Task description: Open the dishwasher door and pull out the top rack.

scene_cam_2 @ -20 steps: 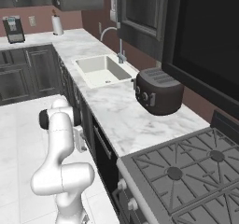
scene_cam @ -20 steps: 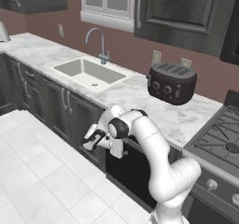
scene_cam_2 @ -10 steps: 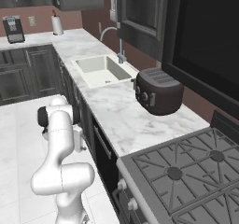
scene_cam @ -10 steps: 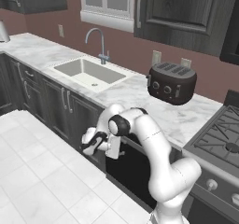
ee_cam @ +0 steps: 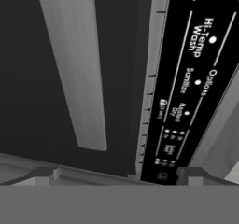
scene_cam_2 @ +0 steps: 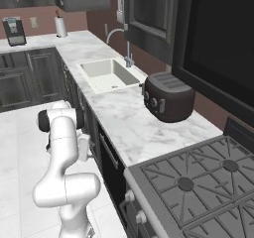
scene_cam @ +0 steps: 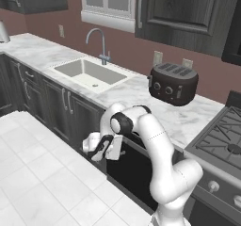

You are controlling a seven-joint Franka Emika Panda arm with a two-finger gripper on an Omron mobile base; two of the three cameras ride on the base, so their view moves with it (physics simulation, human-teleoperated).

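The dishwasher door (scene_cam: 137, 171) is a flat black panel under the marble counter, between the dark cabinets and the stove. From the side its long grey bar handle (scene_cam_2: 110, 155) shows near the top. In the hand view the door (ee_cam: 28, 78) is very close, with the grey handle (ee_cam: 74, 69) running across it and the control strip (ee_cam: 186, 97) beside it. My gripper (scene_cam: 117, 150) hangs just in front of the door's upper left part. It is open (ee_cam: 116, 176), its fingertips (ee_cam: 44, 174) wide apart with nothing between them. The top rack is hidden behind the door.
A black toaster (scene_cam: 172, 83) stands on the counter (scene_cam: 141, 91) above the dishwasher. The sink (scene_cam: 89, 73) with its faucet lies to the left and the stove (scene_cam: 221, 140) to the right. Dark cabinet doors (scene_cam: 66, 112) flank the dishwasher. White floor tiles (scene_cam: 42, 182) stretch out in front.
The hand has risen slightly and eased back from the door, and the elbow has swung a little outward. The door looks unchanged.
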